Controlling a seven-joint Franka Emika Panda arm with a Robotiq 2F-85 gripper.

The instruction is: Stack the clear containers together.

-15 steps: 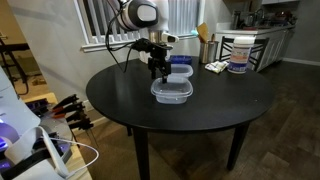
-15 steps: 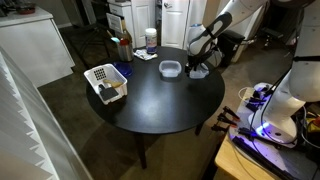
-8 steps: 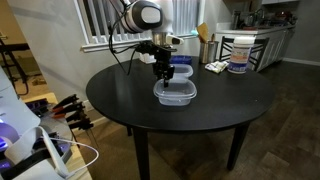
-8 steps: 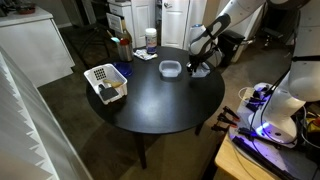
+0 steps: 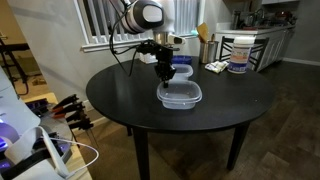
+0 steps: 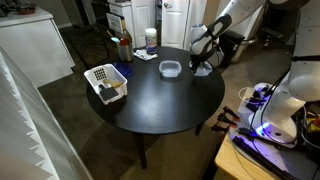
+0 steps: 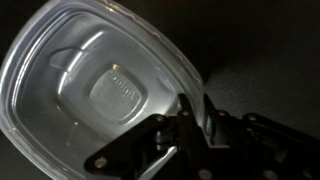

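Observation:
A clear container (image 5: 181,96) rests on the round black table (image 5: 125,100), near the middle. My gripper (image 5: 164,77) comes down on its left rim. In the wrist view the tub (image 7: 95,90) fills the left half, and the gripper (image 7: 196,103) is nearly shut with the tub's thin rim between its fingers (image 7: 184,106). The second clear container (image 5: 181,69) sits just behind the gripper, apart from the first one. It also shows as the clear container (image 6: 171,68) left of the gripper (image 6: 197,69).
A white bucket (image 5: 240,52) with a blue label stands at the table's far right edge. A white basket (image 6: 105,82) and a metal utensil holder (image 6: 150,40) stand on the table's other side. Cables and tools lie on a wooden stand beside the table.
The gripper's fingers have nearly closed around the container's rim. The container has slid with the gripper a little to the right and toward the camera. The second clear container has stayed put.

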